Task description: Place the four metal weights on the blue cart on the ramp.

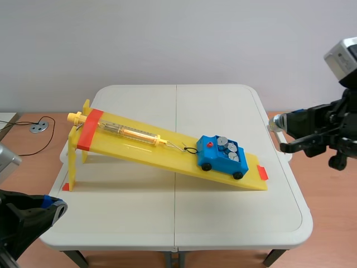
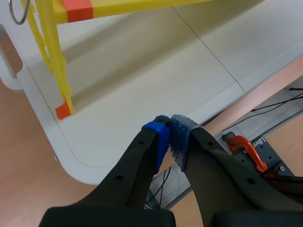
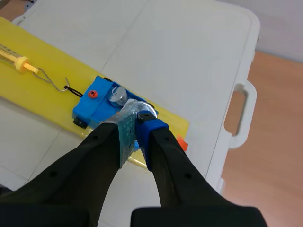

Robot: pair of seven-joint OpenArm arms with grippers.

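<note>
Nearest the robot, the left gripper (image 1: 54, 205) sits low beside the table's (image 1: 167, 215) near left corner. In its wrist view the fingers are pressed together with the blue pads (image 2: 161, 137) meeting and nothing between them, out over the table's (image 2: 142, 71) rounded edge. Ahead of it stands the yellow leg (image 2: 53, 56) of the ramp, its foot on an orange tape mark.

The yellow ramp (image 1: 145, 149) crosses the middle of the table, with its high end on the left of the scene view and its low end on the right. A clear spring scale (image 1: 128, 132) lies along the upper half, and its wire hook (image 3: 52, 81) runs down to the front of the blue cart (image 1: 222, 156). The cart rests on its black wheels on the lower part of the ramp, near the low end. Three of the four metal weights (image 1: 227, 148) lie in its open top – round, silver, packed close together.

The right gripper (image 1: 277, 123) hangs beyond the table's right edge, raised and well apart from the cart. Its wrist view looks down past tips that are closed on the fourth weight – grey-green pad against blue. The cart (image 3: 94, 101) and one visible weight (image 3: 118, 94) lie behind them on the ramp (image 3: 38, 90). Further right, the table's moulded handle (image 3: 239, 113) shows at the edge.
</note>
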